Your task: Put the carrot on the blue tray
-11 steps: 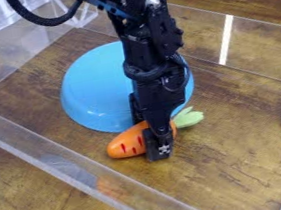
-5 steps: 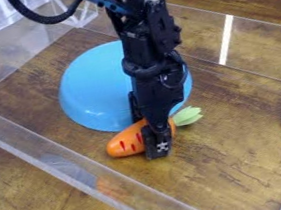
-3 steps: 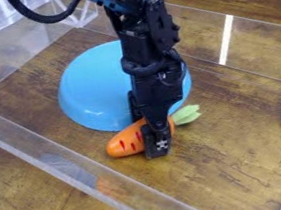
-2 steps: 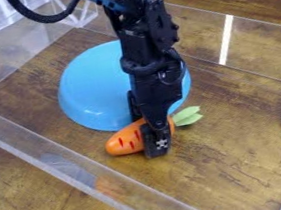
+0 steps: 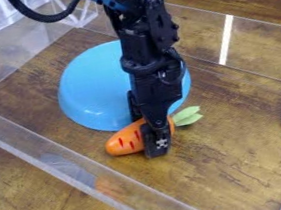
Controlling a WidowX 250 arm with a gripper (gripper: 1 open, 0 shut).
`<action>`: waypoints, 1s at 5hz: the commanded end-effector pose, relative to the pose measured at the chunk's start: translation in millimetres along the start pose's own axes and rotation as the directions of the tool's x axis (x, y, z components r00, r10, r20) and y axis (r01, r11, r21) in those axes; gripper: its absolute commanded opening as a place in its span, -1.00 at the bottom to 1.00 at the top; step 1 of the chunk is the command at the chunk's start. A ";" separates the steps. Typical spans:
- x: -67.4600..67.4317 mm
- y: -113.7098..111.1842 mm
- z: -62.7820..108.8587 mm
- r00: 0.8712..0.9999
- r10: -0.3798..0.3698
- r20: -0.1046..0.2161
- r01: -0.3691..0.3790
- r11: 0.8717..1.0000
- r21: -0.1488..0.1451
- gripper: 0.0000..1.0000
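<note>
Gripping the carrot (image 5: 125, 142) well looks like the step in hand. In the one camera view, the end effector (image 5: 157, 135) is down over it, near the leafy end, its dark fingers across the orange body. How far open they are, and whether they truly have hold of it, I cannot tell. The carrot lies on the wooden surface (image 5: 250, 175), right by the near edge of the tray (image 5: 88, 83), leaves pointing away to the right.

To do this well, the fingers should close squarely across the thick part, below the leaves, and press evenly so the rounded body does not roll. Lift straight up until the tip clears the rim, then move the short way over the tray and lower before letting go. Dragging sideways could nudge the tray. No brand, label or writing can be read.
</note>
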State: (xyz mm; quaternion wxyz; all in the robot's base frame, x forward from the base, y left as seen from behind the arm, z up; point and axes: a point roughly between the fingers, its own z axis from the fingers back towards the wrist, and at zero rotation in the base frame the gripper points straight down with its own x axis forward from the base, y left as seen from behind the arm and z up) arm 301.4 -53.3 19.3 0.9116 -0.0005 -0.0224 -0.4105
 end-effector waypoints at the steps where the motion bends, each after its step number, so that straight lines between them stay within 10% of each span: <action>1: -6.0 8.6 3.4 0.999 0.034 0.009 -0.034 0.999 0.003 -1.00; 5: -7.2 9.2 2.4 0.999 0.042 -0.008 -0.042 0.999 -0.021 -1.00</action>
